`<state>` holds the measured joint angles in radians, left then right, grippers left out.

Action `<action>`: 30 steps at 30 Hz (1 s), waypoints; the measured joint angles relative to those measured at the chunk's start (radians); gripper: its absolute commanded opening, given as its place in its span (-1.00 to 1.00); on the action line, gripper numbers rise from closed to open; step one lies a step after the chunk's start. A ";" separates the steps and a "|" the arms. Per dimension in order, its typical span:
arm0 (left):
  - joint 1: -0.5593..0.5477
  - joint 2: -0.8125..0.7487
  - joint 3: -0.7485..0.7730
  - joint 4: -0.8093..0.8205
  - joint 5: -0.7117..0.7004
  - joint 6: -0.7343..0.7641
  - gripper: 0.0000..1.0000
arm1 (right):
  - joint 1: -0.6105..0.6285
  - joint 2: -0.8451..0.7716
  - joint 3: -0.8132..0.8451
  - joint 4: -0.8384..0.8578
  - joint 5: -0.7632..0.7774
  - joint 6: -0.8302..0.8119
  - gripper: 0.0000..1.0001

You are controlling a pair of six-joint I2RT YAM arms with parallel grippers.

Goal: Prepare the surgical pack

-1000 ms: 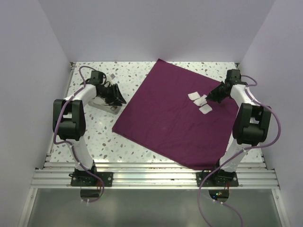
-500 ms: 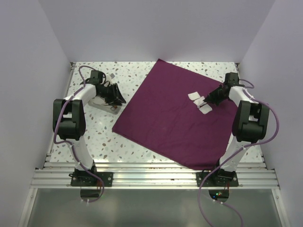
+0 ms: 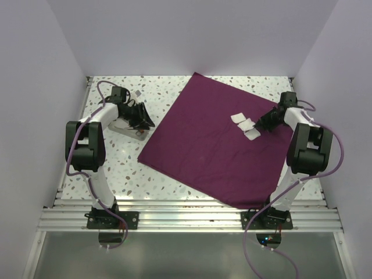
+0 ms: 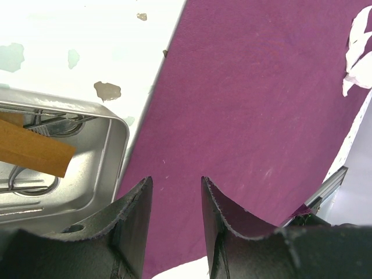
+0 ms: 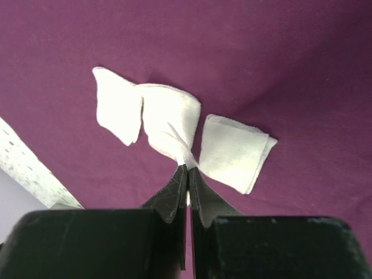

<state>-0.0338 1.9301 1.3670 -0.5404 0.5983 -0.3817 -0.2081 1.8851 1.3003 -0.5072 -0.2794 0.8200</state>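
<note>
The surgical pack's plum-purple cloth (image 3: pixel 215 145) lies spread flat as a large square. Three white gauze pads rest on its right part. My right gripper (image 5: pixel 188 167) is shut on a pinched corner of the middle gauze (image 5: pixel 168 116), which sits between the left pad (image 5: pixel 115 103) and the right pad (image 5: pixel 232 150). In the top view this gripper (image 3: pixel 260 123) sits at the pads' right side. My left gripper (image 4: pixel 174 183) hangs open and empty at the cloth's left edge (image 4: pixel 250 104), beside the shiny metal tray (image 4: pixel 107 157). The tray holds instruments (image 4: pixel 55 121) and a brown strip (image 4: pixel 32 151).
The tray (image 3: pixel 129 131) stands on the speckled table (image 3: pixel 122 168) left of the cloth, partly under my left gripper (image 3: pixel 141 116). White walls close in the back and both sides. An aluminium rail (image 3: pixel 186 218) runs along the near edge.
My right gripper moved slightly down over the gauze. The left arm and the tray have not moved.
</note>
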 measured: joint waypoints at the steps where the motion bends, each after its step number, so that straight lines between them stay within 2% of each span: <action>1: 0.000 0.000 0.000 0.000 0.000 0.000 -0.15 | -0.002 0.007 0.000 -0.002 0.000 -0.010 -0.97; 30: 0.000 0.000 0.000 0.000 0.000 -0.001 -0.15 | -0.015 0.090 0.035 -0.093 0.080 -0.174 -0.91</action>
<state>-0.0338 1.9301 1.3670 -0.5400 0.5983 -0.3824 -0.2234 1.9747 1.3354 -0.6006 -0.1997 0.6456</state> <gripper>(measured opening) 0.427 0.041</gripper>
